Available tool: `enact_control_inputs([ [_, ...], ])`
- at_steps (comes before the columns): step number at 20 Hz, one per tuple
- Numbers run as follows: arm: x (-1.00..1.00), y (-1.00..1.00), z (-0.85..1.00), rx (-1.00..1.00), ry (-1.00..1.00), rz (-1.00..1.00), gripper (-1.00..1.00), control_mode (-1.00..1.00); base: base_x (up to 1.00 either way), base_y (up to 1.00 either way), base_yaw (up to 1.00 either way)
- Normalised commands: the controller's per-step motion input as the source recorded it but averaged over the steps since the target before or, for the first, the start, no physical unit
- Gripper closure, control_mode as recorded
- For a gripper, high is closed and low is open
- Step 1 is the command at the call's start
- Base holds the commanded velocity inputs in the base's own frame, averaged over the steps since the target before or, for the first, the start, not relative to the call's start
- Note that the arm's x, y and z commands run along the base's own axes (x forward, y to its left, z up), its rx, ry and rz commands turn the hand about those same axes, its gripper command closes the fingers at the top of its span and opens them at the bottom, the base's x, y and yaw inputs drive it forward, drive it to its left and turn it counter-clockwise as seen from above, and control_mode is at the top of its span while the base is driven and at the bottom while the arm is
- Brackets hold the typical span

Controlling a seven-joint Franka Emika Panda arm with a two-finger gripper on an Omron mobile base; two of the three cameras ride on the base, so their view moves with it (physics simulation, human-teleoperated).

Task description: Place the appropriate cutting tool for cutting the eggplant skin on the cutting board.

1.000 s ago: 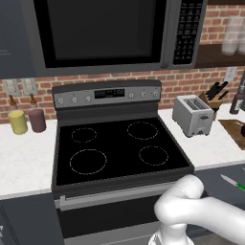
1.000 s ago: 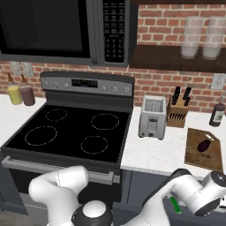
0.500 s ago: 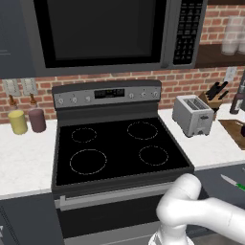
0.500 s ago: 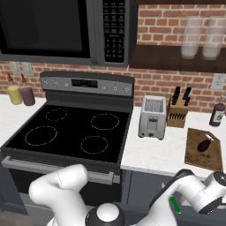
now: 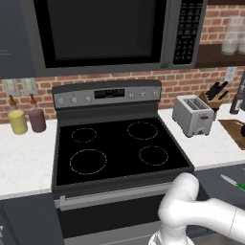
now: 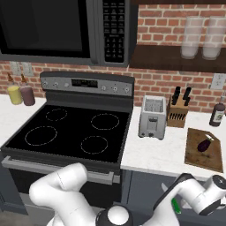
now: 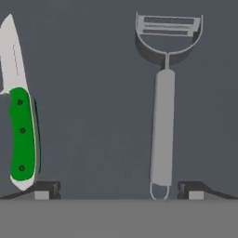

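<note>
**Gripper over the drawer tools**

Left base view: the cutting tool [image 5: 233,182] lies low at right, well apart from the cutting board [image 5: 235,131].

Right base view: an eggplant [image 6: 204,145] rests on the board.

Hand view: the gripper [image 7: 118,189] hangs with jaws spread wide, empty, fingertips flanking a grey peeler [image 7: 164,93]; the green-handled tool lies at left.

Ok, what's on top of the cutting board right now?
One dark purple eggplant lies on the cutting board toward its back. Nothing else is on it in the right base view; nothing there is covered.

The cutting board [image 5: 235,130] is cut off by the left base view's right edge.
</note>
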Motion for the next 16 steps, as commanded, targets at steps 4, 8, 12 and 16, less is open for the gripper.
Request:
enact_control_inputs([
  [4,0.13,-0.28,-0.22,0.03,0.00,0.04,-1.00,-1.00,0.00,0.00,0.00],
  [8,0.20,-0.31,-0.18,0.04,0.00,0.03,-1.00,-1.00,0.00,0.00,0.00],
  [12,0.29,-0.23,-0.26,0.03,0.00,0.02,-1.00,-1.00,0.00,0.00,0.00],
  [16,0.14,-0.06,-0.43,0.01,0.00,0.01,-1.00,-1.00,0.00,0.00,0.00],
])
